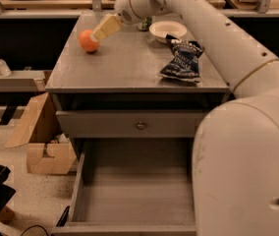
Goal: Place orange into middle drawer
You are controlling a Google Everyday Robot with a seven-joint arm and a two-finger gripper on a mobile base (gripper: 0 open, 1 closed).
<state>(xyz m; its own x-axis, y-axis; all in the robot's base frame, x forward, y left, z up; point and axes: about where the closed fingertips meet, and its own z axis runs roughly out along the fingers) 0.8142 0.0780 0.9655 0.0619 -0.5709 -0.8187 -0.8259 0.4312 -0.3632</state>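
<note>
On the left rear of the cabinet top (125,70), I am seeing the orange (88,41) sitting with the gripper (100,33) still above it. I cannot tell whether the gripper is open or closed. Below, the middle drawer (134,195) is standing pulled out. A chip bag (181,60) and a white bowl (167,30) are lying further right.

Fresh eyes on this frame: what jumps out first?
The big white arm fills the right foreground, stretched across the cabinet top with its hand above the orange at the back-left corner. Below, the middle drawer stands pulled out and empty. A blue chip bag lies on the top's right side.
</note>
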